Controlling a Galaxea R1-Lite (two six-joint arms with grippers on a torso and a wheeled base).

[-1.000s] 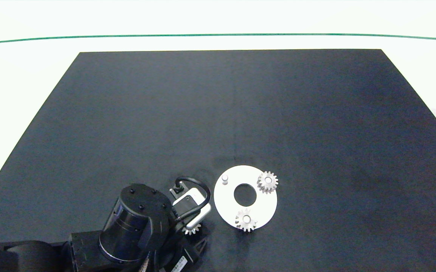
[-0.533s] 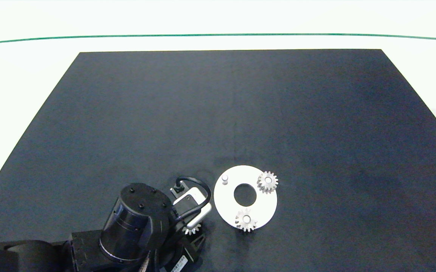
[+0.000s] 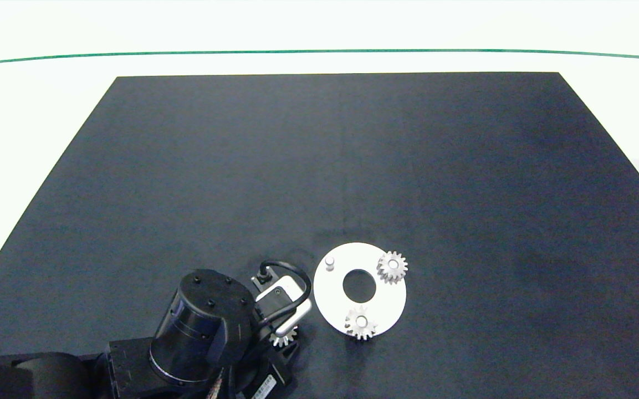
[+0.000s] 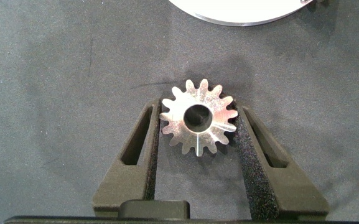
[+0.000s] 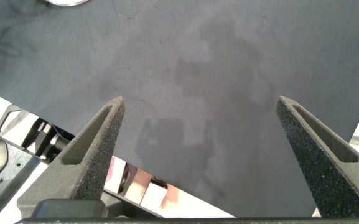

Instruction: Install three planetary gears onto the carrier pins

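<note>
A white carrier disc (image 3: 388, 299) lies on the black mat, and its rim (image 4: 235, 12) shows in the left wrist view. Two planetary gears (image 3: 392, 267) (image 3: 360, 322) sit on carrier pins at its right and near sides. The third pin (image 3: 329, 261) at the far left stands bare. Just left of the disc, my left gripper (image 3: 285, 336) (image 4: 196, 115) is shut on the third gear (image 4: 198, 124), one finger against each side of its teeth. My right gripper (image 5: 201, 102) is open over the mat's edge and is outside the head view.
The black mat (image 3: 341, 166) covers most of the white table. A green line (image 3: 319, 51) runs along the far side. The left arm (image 3: 203, 327) fills the near left corner.
The left arm has closed its fingers on the gear. The disc and its two gears have not moved.
</note>
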